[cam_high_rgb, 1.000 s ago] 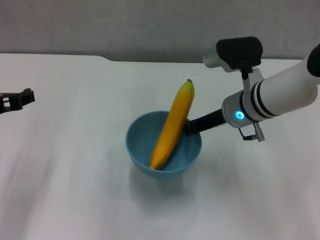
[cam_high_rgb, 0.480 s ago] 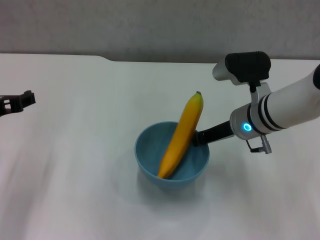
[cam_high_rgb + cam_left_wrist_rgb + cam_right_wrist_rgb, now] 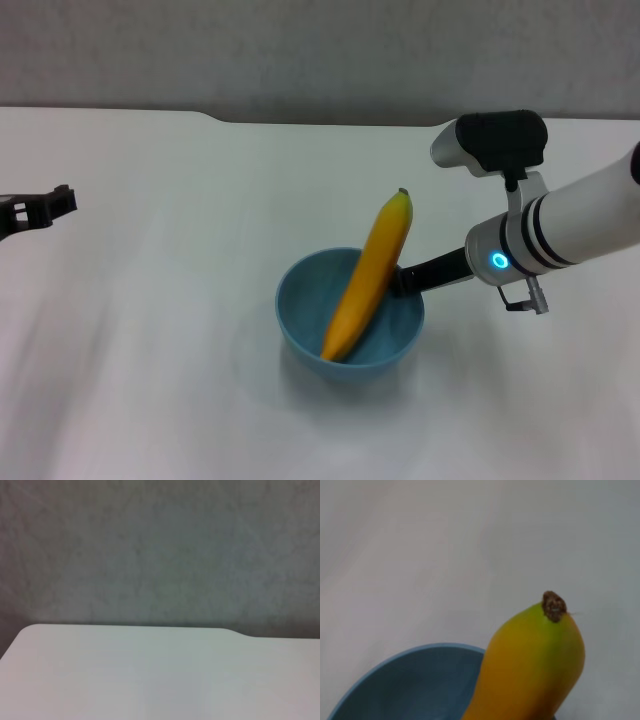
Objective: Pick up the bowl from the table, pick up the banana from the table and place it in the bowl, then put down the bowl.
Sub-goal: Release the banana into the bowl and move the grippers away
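Head view: banana (image 3: 369, 281) leans in bowl (image 3: 350, 312), right pincer (image 3: 398, 281) at rim.

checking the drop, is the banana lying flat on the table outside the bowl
No, in the head view the banana stands tilted inside the bowl, its lower end in the basin and its upper end leaning over the rim.

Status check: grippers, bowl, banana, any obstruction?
Right gripper at bowl rim, behind banana. Left gripper idle far left over table. Banana leaning in bowl, tip above rim. Nothing in the way.
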`<state>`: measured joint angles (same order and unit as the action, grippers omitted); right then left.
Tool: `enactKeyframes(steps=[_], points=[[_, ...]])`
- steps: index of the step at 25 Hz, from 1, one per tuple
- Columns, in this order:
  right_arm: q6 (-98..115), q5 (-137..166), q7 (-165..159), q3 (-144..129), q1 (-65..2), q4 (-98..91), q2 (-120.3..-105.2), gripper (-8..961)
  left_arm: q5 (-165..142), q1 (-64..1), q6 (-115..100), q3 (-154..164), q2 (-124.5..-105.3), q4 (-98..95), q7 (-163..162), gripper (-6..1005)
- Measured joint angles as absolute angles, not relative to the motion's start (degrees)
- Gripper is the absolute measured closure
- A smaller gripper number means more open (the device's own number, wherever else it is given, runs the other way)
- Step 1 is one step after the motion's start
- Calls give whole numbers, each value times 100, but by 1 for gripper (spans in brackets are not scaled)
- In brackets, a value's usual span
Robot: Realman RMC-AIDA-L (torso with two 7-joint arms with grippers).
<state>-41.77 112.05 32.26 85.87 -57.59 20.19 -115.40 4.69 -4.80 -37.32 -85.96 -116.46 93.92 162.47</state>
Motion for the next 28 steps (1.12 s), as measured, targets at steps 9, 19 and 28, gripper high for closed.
enactKeyframes(steps=[9, 19, 28], points=[[-4175, 11206, 3225, 8613, -5692, 1994, -11540, 915, 475, -470, -3673, -8582, -11645, 9366, 16234, 96], [-4158, 11206, 3225, 8613, -5595, 2037, -11531, 826, 475, -469, -3653, -8560, -11654, 9360, 16233, 96], [-4120, 11206, 3227, 8581, -5554, 2050, -11522, 789, 482, -448, -3618, -8561, -11654, 9356, 16233, 96]])
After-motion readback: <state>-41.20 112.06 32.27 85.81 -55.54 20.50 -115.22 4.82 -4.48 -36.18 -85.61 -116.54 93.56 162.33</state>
